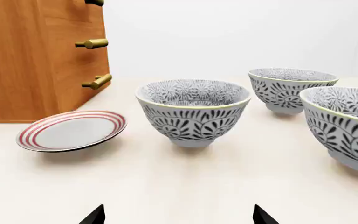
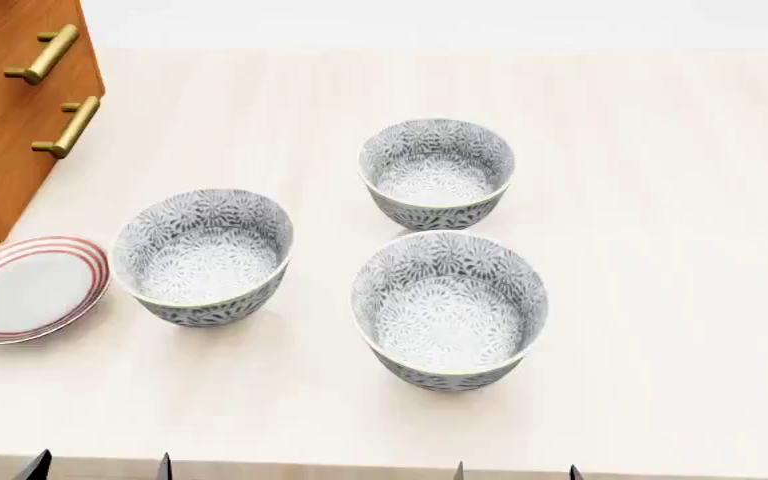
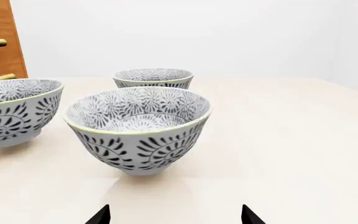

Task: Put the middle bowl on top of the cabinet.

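Bowls of one identical grey-and-white floral pattern stand upright in a triangle on the worktop point(image 2: 678, 200), none touching. Counted left to right, the middle bowl point(image 2: 438, 172) is judged to be the far one, though the margin is slight. It sits at 12 o'clock from the near bowl point(image 2: 448, 308) and at about 2 o'clock from the left bowl point(image 2: 204, 255). The cabinet point(image 2: 4, 120) stands at roughly 9 o'clock from the middle bowl, well apart from it, with the red-ringed plate point(image 2: 24, 288) at its foot. The left end effector point(image 1: 179, 217) and the right end effector point(image 3: 174, 215) each show only two fingertips at the near edge of the worktop, spread wide and holding nothing. Handling, as a judgement: the bowl looks like glazed ceramic, so it should be rigid, moderately heavy, smooth enough to slip, and liable to chip if knocked or dropped. The body is too wide and rounded for a grip across it. The thin pale rim is the practical hold, with one finger inside the wall and one outside. Taking the rim on the side away from the near bowl keeps the fingers clear of that neighbour. Carry it level and place it gently on the cabinet top.
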